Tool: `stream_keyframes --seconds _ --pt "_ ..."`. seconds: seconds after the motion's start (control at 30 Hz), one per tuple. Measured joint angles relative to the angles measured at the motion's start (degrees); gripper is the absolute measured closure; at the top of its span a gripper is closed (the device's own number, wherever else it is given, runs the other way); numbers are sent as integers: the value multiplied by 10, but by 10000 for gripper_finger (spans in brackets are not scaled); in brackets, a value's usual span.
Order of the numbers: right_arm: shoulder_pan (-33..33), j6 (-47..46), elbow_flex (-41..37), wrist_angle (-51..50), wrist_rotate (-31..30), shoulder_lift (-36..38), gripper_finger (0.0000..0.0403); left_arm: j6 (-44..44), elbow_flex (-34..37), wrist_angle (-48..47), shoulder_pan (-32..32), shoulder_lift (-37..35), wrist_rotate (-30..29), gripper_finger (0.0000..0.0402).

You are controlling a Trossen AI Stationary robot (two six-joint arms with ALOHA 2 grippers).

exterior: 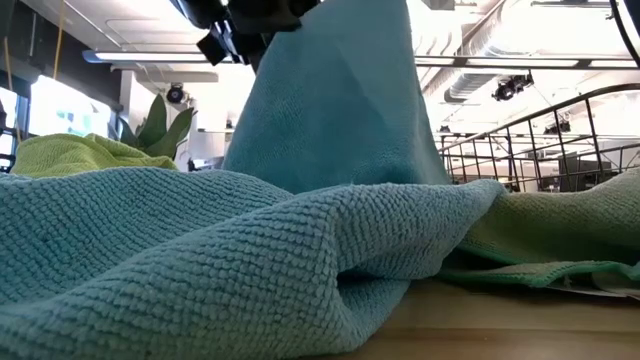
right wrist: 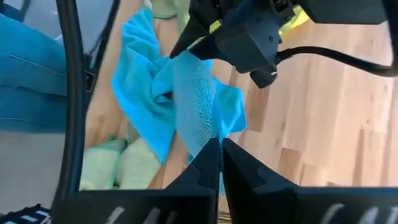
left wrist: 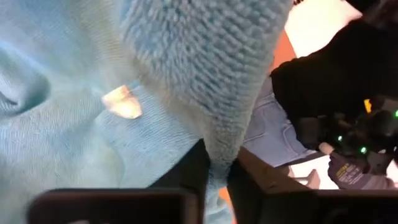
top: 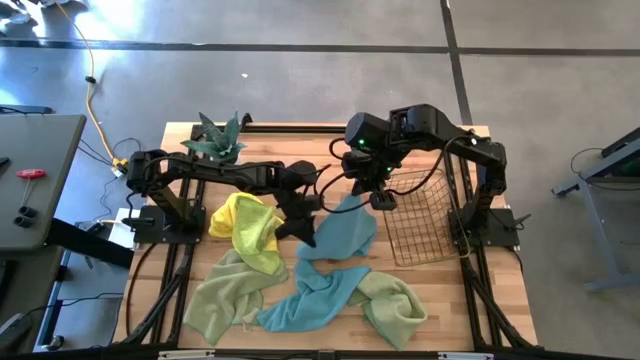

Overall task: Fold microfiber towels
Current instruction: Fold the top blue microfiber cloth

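Note:
A light blue towel [top: 335, 262] rises from the table's middle as a tall peak [exterior: 340, 110]. A second blue towel lies spread on the wood by a pale green towel [top: 395, 305]. My right gripper [top: 379, 199] is shut on the towel's raised top. Lower and further left, my left gripper [top: 305, 230] is shut on the same towel's side. A yellow towel [top: 245, 225] and a green one [top: 225, 295] lie crumpled to the left, flat on the table. My left gripper pinches a bunched fold of the blue towel's side [left wrist: 219, 158] between its two fingers, coming at it from the table's left and slanting down. How many layers, I cannot tell. The cloth runs up from the fingers toward the other gripper. My right gripper pinches the towel's raised top [right wrist: 213, 138] between its two fingers, slanting down from above. The cloth [right wrist: 194, 93] stretches in a narrow band from here to my left gripper's fingers [right wrist: 189, 38]. The rest hangs down onto the table.
A copper wire basket [top: 415, 225] lies on the table's right side, under my right arm. A green potted plant [top: 222, 140] stands at the far left corner. Bare wood shows between the towels and the basket.

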State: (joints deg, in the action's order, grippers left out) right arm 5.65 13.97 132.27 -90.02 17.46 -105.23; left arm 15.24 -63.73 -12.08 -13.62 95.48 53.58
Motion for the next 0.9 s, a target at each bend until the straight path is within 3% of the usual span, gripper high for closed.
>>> stream_keyframes --seconds 0.07,0.23,0.4,0.53,0.7,0.9 --pt "0 -2 0 0 -22 0 403 23 0 -1 -6 0 -9 394" --pt "0 -2 0 0 -114 0 403 51 -3 -9 -30 -7 -54 396" --pt "1 21 0 0 -241 0 403 -5 -48 -73 -60 -45 -117 399" --pt "8 50 0 22 -326 0 403 -109 -119 -211 -78 -82 -265 400" --pt "37 77 0 92 -338 0 403 -204 -216 -321 -80 -97 -487 401" --pt "80 90 0 144 -340 0 403 -275 -263 -345 -82 -98 -632 401"
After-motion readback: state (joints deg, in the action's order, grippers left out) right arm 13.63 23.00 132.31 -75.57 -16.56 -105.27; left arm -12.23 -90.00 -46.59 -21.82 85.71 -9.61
